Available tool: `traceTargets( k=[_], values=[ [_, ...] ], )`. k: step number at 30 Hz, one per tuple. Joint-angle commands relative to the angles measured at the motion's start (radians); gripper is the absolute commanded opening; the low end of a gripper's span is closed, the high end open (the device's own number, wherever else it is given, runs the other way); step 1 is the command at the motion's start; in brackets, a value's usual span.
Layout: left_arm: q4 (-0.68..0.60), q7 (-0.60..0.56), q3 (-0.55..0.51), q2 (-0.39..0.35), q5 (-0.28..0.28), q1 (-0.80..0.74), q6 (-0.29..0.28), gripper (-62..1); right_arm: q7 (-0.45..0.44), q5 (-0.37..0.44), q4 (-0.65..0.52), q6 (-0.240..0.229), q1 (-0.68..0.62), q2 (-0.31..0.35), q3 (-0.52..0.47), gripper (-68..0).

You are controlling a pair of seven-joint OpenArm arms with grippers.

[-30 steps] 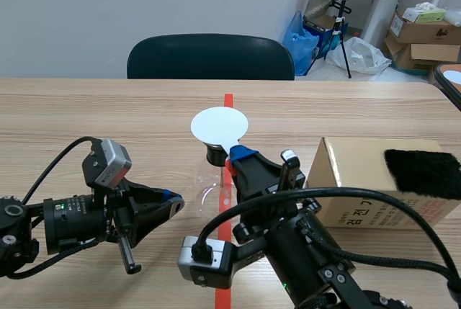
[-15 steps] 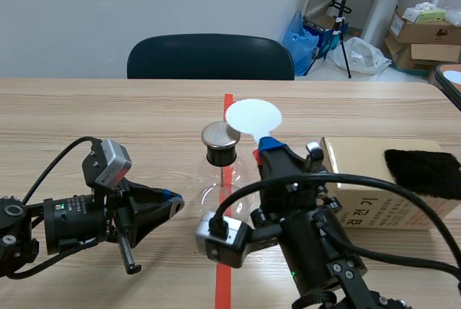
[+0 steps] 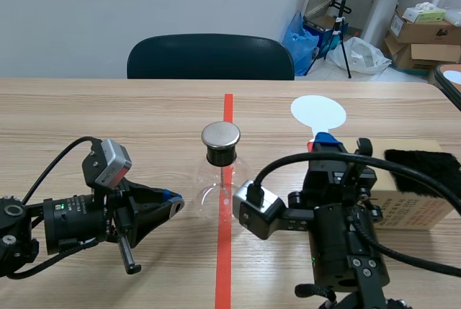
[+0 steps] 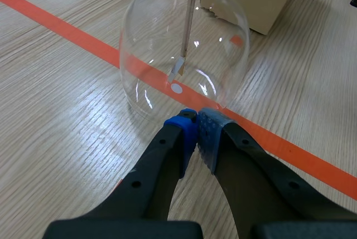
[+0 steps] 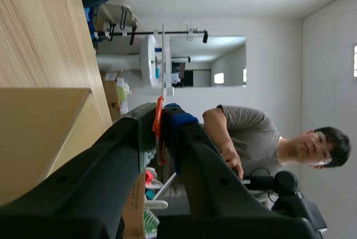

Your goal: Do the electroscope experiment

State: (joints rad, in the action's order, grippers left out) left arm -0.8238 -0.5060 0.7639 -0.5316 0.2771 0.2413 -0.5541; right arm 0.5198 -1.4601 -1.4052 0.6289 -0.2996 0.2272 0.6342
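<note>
The electroscope is a clear glass flask [image 3: 216,183] with a black stopper and a round metal disc [image 3: 220,134] on top. It stands on the orange-red tape line. My left gripper [image 3: 173,204] lies low just left of the flask and is shut on nothing; its blue pads [image 4: 195,133] point at the flask [image 4: 184,55], whose inner rod and leaf show. My right gripper [image 3: 325,140] is shut on the orange-red handle of a white round paddle [image 3: 318,113], held flat right of the flask beside the box. In the right wrist view the paddle [image 5: 163,72] shows edge-on between the fingers [image 5: 162,117].
A cardboard box [image 3: 403,204] with a black fuzzy cloth [image 3: 425,172] on it stands at the right. A dark chair [image 3: 210,55] is behind the table. Bags and boxes stand in the far corner. A person [image 5: 251,138] shows in the right wrist view's background.
My right arm has carried the white paddle from over the electroscope's disc off to the right, toward the box. The left arm has stayed still.
</note>
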Motion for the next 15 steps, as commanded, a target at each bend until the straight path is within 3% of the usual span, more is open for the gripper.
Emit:
traceTargets(
  k=[1, 15],
  values=[
    [-0.019, -0.018, -0.001, 0.005, 0.01, 0.005, -0.006, -56.8, 0.018, -0.001, -0.021, 0.011, 0.014, 0.002, -0.006, -66.2],
    [-0.019, -0.018, -0.001, 0.005, 0.01, 0.005, -0.006, -56.8, 0.031, -0.001, -0.021, 0.011, 0.014, 0.003, -0.006, -66.2]
  ],
)
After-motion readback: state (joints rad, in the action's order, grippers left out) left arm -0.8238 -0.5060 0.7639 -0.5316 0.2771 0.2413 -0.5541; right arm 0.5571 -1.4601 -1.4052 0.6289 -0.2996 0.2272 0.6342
